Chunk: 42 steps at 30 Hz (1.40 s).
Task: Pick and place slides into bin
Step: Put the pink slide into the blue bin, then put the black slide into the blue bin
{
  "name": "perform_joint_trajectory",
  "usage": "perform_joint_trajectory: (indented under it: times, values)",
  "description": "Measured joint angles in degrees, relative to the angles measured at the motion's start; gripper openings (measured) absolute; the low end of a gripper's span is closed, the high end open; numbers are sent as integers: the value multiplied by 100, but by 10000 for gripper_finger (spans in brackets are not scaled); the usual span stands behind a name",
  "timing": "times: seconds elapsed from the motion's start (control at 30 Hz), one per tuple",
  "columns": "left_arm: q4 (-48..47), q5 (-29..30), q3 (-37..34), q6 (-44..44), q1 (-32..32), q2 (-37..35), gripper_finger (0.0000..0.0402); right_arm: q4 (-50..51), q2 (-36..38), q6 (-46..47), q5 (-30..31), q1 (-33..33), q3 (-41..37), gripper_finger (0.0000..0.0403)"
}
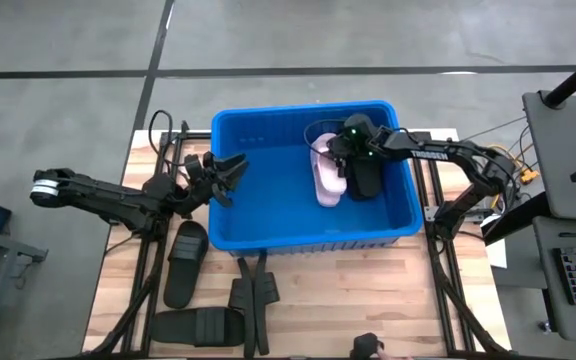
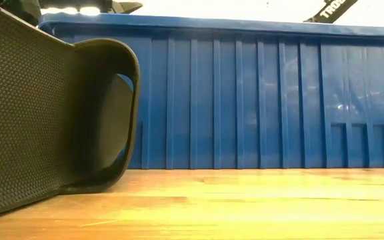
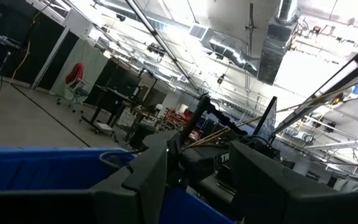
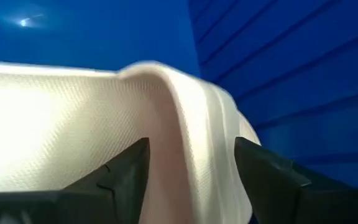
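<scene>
Right jaws (image 1: 340, 150), spread open inside the bin (image 1: 268, 215), straddle the pink slide (image 4: 104, 143).

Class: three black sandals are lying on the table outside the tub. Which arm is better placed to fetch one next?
Probably the left. Its claw hovers at the tub's left rim, near the black sandals. The right claw is inside the tub at the pink sandal.

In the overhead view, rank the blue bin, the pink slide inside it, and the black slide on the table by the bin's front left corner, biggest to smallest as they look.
1. The blue bin, by far the largest.
2. and 3. The black slide looks slightly longer than the pink slide, but the right gripper covers part of the pink one, so that order is unsure.
</scene>
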State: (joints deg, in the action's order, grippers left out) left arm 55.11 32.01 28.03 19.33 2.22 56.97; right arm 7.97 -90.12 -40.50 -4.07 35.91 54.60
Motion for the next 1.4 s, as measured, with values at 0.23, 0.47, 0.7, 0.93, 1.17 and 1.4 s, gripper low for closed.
perform_joint_trajectory:
  times: [0.23, 0.47, 0.7, 0.93, 1.17, 1.4]
  values:
    - [-9, 0, 0, -2, 0, -4, 160, 1613, 12, 3, -28, -3, 903, 250]
    - [-4, -1, 0, -2, 0, 0, 160, 2634, 10, 1144, -35, -1, 1740, 260]
    - [-7, -42, 0, -4, 4, -2, 160, 2526, 55, 1869, -509, -1, 2216, 236]
    - [-4, -654, 2, 686, 17, -41, 160, 2402, 415, 2582, -1715, -241, 2370, 205]
    - [0, -1363, 86, 907, 33, -50, 160, 1988, 1451, 3332, -1233, -1156, 2274, 179]
    - [3, -1946, 388, 903, 131, -37, 160, 1923, 2498, 3984, 1277, -2783, 2268, 162]
